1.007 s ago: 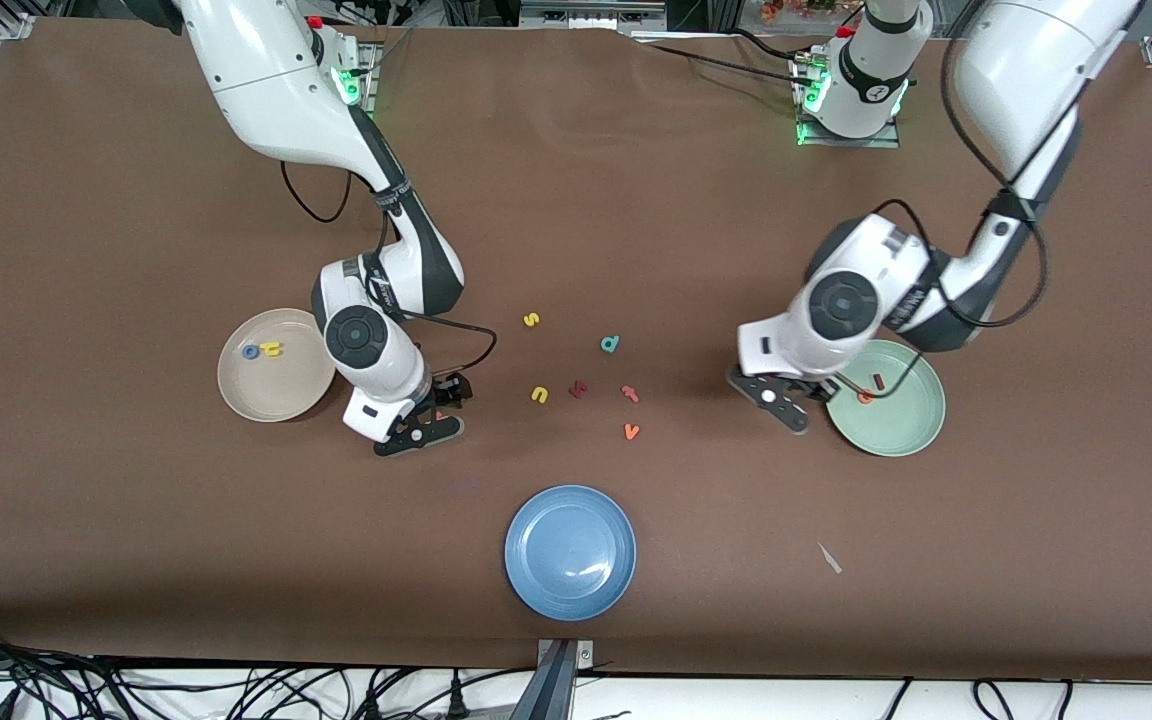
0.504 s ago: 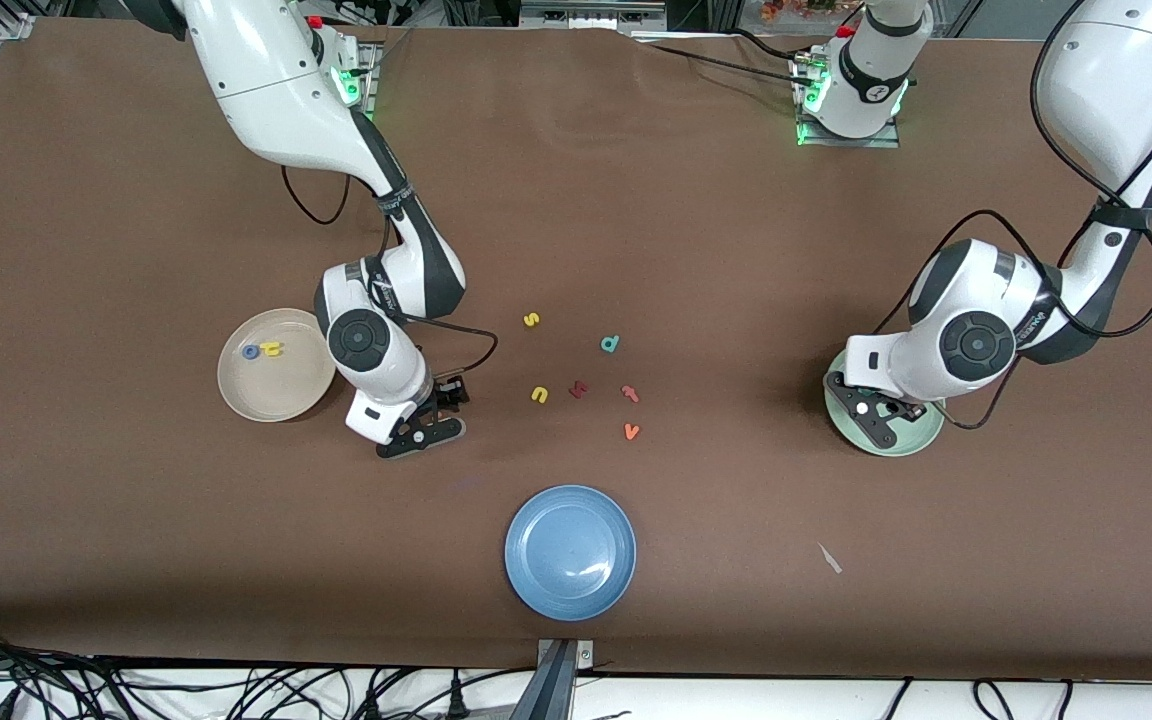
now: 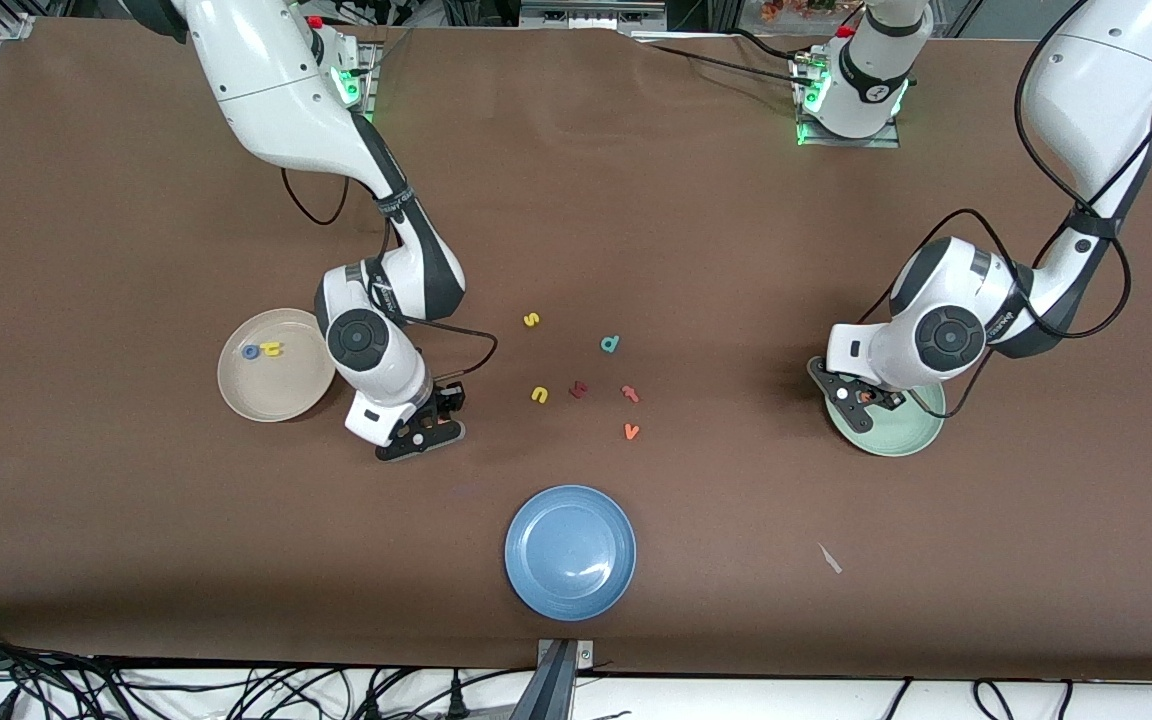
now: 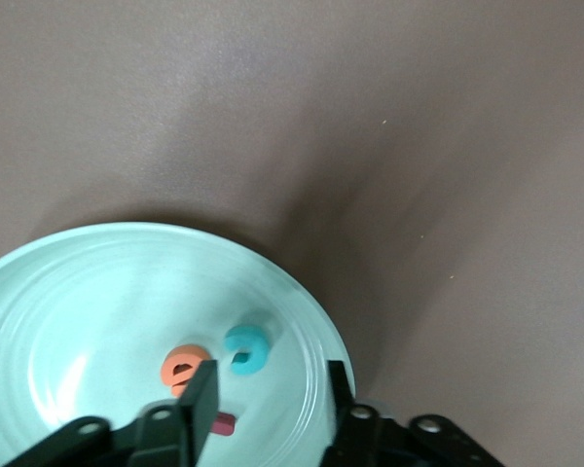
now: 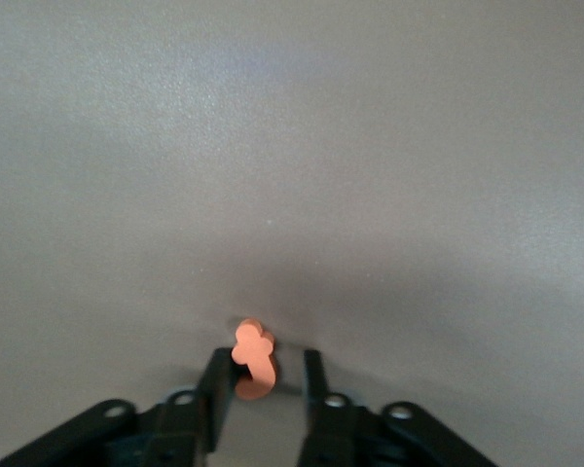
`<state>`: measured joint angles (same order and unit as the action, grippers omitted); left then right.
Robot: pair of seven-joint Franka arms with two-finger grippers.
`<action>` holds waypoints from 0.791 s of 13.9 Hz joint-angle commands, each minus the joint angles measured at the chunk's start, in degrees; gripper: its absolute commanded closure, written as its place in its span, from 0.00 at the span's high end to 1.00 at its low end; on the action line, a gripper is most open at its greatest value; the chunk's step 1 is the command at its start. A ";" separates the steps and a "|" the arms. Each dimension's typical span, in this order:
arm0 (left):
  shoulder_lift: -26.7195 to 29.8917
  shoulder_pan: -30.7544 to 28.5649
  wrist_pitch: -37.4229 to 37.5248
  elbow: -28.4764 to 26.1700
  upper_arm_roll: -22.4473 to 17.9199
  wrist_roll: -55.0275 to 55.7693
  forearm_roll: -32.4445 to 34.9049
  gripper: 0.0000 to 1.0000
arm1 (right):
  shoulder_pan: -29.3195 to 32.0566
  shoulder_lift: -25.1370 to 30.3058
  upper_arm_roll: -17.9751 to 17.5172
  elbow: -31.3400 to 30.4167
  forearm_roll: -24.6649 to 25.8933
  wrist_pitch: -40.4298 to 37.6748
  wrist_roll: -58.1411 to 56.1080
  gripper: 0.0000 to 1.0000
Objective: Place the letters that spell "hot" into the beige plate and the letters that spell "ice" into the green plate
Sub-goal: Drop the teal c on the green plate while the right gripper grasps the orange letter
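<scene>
Left pincer (image 4: 268, 399) now open over green plate (image 4: 68, 282), right pincer (image 5: 263, 384) closing around orange t (image 5: 253, 358)

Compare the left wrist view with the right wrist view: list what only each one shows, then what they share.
Only the left wrist view: the green plate with the orange e, the teal c and the dark red i lying in it, and the left gripper open over them.
Only the right wrist view: the orange t on the table between the right gripper jaws, with a gap on one side.
Both: the bare brown table.
</scene>
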<state>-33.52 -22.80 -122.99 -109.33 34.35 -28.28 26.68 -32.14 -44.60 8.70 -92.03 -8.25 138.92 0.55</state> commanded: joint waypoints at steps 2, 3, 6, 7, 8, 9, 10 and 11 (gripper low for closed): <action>2.40 -0.49 3.71 2.36 1.41 -0.81 0.22 1.00 | 0.59 -1.63 -0.96 1.15 -1.24 0.91 -1.17 0.10; 2.67 -0.75 5.37 3.76 3.16 -0.63 0.13 1.00 | 0.59 -1.63 -0.96 1.15 -1.41 0.91 -1.00 0.09; 3.20 -0.58 15.46 12.09 5.63 0.51 -4.06 1.00 | 0.76 -0.50 -0.79 1.32 -2.55 0.21 -1.43 0.00; 3.20 -0.05 19.76 15.95 5.72 1.38 -6.52 1.00 | 0.76 0.03 -0.70 1.41 -3.17 -0.66 -1.35 0.00; 3.20 0.47 23.46 19.21 5.81 2.52 -7.68 1.00 | 1.11 0.99 -0.53 1.41 -3.96 -1.63 -1.26 0.00; 3.20 1.44 26.63 22.46 5.90 3.58 -8.13 1.00 | 1.20 2.48 0.08 1.06 -4.75 -3.64 -0.65 0.00; 3.20 2.49 29.88 25.71 5.99 4.46 -8.22 1.00 | 1.38 3.80 2.35 0.80 -4.84 -6.36 0.23 0.00; 3.20 3.54 33.39 29.14 5.99 5.94 -8.39 1.00 | 1.29 5.21 3.77 0.45 -4.84 -10.04 0.93 0.00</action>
<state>-29.85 -21.70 -96.03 -86.89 40.52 -24.95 19.75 -31.68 -43.03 10.36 -90.83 -11.67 134.90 1.11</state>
